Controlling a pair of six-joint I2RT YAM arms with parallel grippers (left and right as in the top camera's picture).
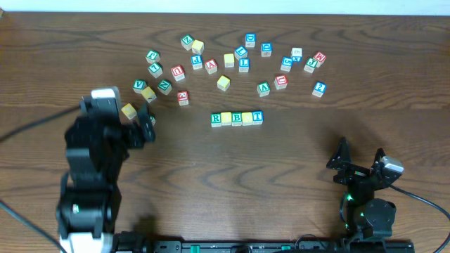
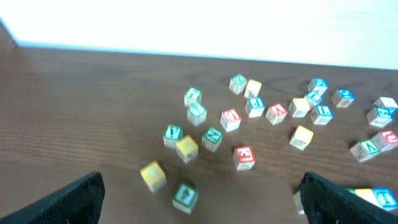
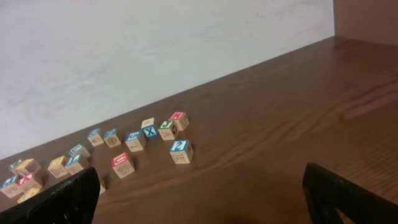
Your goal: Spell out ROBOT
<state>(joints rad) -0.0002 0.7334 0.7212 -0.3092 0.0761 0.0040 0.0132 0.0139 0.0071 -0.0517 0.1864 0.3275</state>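
A row of five letter blocks [image 1: 237,118] lies mid-table; green R, green B and blue T faces show, with yellow blocks between them. Its right end shows in the left wrist view [image 2: 376,196]. My left gripper [image 1: 144,128] is open over the left part of the table. A green block [image 2: 185,195] lies on the wood between its fingers [image 2: 202,202], untouched. A yellow block [image 2: 153,175] lies just beyond it, also seen from overhead [image 1: 129,110]. My right gripper [image 1: 360,163] is open and empty at the near right, over bare wood [image 3: 205,208].
Several loose letter blocks [image 1: 242,60] are scattered across the far half of the table, from a green and yellow cluster [image 1: 151,84] at the left to a blue block [image 1: 318,88] at the right. The right wrist view shows some of them [image 3: 180,150].
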